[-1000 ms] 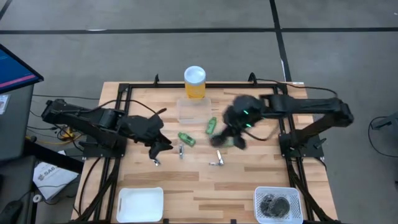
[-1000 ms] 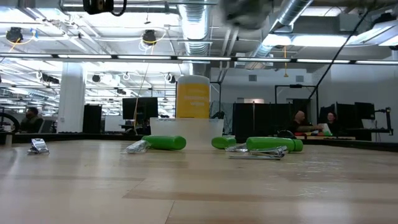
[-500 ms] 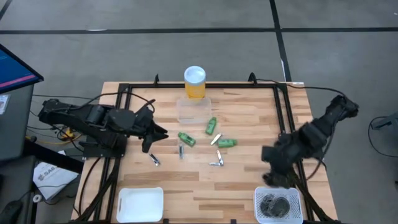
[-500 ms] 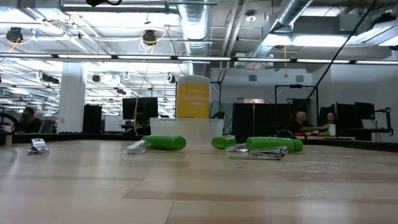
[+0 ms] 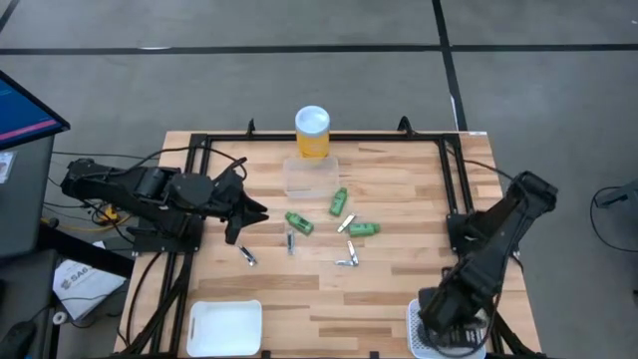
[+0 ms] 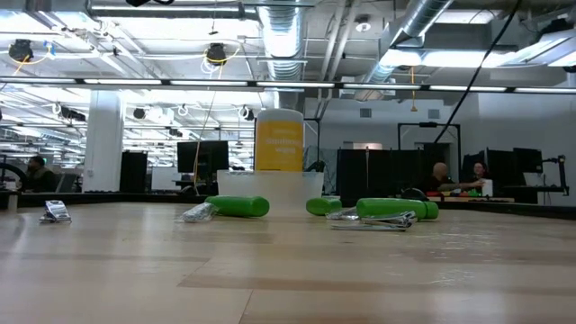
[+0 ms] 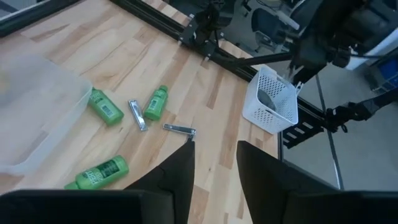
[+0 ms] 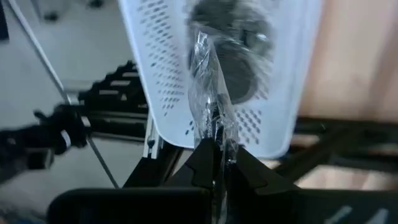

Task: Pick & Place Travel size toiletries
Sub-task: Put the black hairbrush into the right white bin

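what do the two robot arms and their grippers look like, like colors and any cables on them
Both arms are matte black with chunky jointed links. The left arm ends in a dark two-finger gripper and trails thin black cables near its base. The right arm looks the same; its gripper has black, angular, wedge-shaped fingers. No markings are readable.

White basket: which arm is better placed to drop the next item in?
Right. The right gripper is above the white basket, shut on a plastic-wrapped item. The left gripper waits open near the table's left edge, across the table from the basket.
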Robot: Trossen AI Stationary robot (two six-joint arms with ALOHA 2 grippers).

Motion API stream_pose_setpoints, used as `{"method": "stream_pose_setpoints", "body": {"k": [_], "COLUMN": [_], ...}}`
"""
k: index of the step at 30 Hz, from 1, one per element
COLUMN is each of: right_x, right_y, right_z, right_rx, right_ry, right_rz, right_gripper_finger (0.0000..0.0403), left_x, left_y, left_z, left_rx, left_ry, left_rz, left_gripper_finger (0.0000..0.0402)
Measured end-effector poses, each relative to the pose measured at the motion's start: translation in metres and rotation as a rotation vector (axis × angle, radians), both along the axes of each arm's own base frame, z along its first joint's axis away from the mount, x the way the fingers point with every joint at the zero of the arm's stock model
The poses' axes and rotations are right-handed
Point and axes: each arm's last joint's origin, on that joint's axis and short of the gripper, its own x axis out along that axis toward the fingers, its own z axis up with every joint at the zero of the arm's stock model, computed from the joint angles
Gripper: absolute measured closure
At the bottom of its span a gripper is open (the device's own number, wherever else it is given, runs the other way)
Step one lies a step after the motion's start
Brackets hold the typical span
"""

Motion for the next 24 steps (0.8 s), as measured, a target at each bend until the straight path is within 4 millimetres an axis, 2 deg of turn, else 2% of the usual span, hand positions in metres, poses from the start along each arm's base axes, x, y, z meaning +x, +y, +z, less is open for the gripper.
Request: {"method": "stream_pose_setpoints", "body": {"k": [12, 16, 24], "right_x": [0.029, 0.032, 0.029], "right_y": [0.02, 0.025, 0.028], "right_z": [-0.043, -0.049, -0.06], "right_rx": [0.037, 0.076, 0.122], "right_ry": [-0.029, -0.036, -0.029], "right_rz": [0.258, 0.3, 0.3], "right_gripper_finger": [0.0393, 0.039, 0.0335], "left_x": [0.0, 0.0, 0.0], "left_y": [0.0, 0.0, 0.0], "left_z": [0.0, 0.0, 0.0], "left_rx": [0.01, 0.01, 0.009], "left_ry": [0.001, 0.001, 0.001], "left_rz": [0.0, -0.001, -0.002], "left_gripper_finger": [0.0284, 0.0284, 0.028]}}
